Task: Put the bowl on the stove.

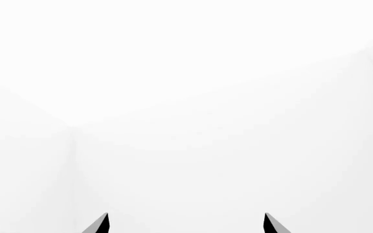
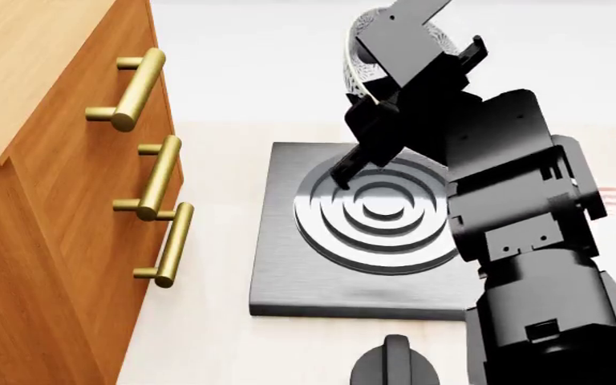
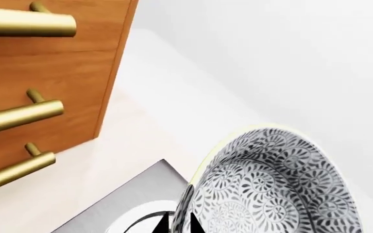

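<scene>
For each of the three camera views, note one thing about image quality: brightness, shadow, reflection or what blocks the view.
Left wrist view: almost wholly washed-out white, only the left gripper tips showing dark. Head view: evenly lit and sharp, with bright sheen on the stove rings; the right arm blocks most of the bowl. Right wrist view: sharp, the bowl's pattern crisp, soft highlights on the brass handles.

A pale cream counter point(image 2: 217, 241) carries everything here. The square dark grey stove point(image 2: 286, 265) lies flat on it, with ringed burner circles raised at its middle. Just in front of the stove sits a round black knob point(image 2: 394, 365). A wooden cabinet point(image 2: 41, 241) with brass handles stands at the counter's left side, near the stove.
</scene>
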Controlling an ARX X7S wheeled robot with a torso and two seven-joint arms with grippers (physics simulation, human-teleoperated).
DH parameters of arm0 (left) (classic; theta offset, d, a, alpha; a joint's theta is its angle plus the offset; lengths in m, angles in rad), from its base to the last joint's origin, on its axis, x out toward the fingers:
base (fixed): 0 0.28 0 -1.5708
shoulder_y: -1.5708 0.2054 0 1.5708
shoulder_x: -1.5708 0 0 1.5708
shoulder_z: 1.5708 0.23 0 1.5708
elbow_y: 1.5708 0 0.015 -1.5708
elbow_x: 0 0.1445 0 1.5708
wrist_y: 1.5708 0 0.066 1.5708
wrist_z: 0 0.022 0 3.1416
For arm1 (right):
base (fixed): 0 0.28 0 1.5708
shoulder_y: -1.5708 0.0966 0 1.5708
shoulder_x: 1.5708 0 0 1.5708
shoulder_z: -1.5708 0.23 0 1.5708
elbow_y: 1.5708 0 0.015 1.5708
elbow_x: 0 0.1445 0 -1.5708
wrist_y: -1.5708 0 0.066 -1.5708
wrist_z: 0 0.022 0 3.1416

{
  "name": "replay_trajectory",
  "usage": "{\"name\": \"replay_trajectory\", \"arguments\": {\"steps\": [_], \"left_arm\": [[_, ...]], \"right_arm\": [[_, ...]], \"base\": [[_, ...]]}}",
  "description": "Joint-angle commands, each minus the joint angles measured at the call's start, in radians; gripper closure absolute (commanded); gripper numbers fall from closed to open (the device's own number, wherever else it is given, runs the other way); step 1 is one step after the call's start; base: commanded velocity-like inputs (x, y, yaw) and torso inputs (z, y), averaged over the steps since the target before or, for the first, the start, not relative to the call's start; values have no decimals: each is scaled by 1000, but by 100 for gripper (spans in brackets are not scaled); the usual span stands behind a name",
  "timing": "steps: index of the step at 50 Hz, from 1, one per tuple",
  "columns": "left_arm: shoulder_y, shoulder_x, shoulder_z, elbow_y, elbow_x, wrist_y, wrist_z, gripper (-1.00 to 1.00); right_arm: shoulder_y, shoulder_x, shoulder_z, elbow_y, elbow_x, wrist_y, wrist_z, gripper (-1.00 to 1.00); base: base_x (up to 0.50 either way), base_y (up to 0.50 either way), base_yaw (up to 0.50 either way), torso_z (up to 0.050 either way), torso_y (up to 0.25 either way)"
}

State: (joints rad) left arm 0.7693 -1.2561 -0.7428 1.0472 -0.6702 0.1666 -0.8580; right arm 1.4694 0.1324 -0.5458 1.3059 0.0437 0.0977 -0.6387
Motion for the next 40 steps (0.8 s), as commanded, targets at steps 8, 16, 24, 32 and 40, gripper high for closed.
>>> {"name": "replay_trajectory", "arguments": {"steps": [8, 16, 24, 32, 40], "left_arm": [[-1, 27, -25, -2, 21, 22, 16, -100], [-5, 30, -31, -3, 9, 15, 12, -100], [-5, 28, -30, -3, 12, 14, 10, -100], [-5, 29, -27, -3, 15, 12, 10, -100], [-5, 31, -24, -3, 18, 14, 11, -100]], "right_arm": [[-45, -29, 52, 3, -44, 43, 8, 100], [-65, -22, 53, 3, -40, 77, 15, 100], [-83, -21, 64, 3, -40, 96, 24, 100], [-87, -22, 94, 3, -34, 89, 40, 100], [-84, -24, 106, 3, -41, 69, 17, 100]], "base": [[0, 0, 0, 0, 0], [0, 0, 0, 0, 1], [0, 0, 0, 0, 0], [0, 0, 0, 0, 0], [0, 0, 0, 0, 1]]}}
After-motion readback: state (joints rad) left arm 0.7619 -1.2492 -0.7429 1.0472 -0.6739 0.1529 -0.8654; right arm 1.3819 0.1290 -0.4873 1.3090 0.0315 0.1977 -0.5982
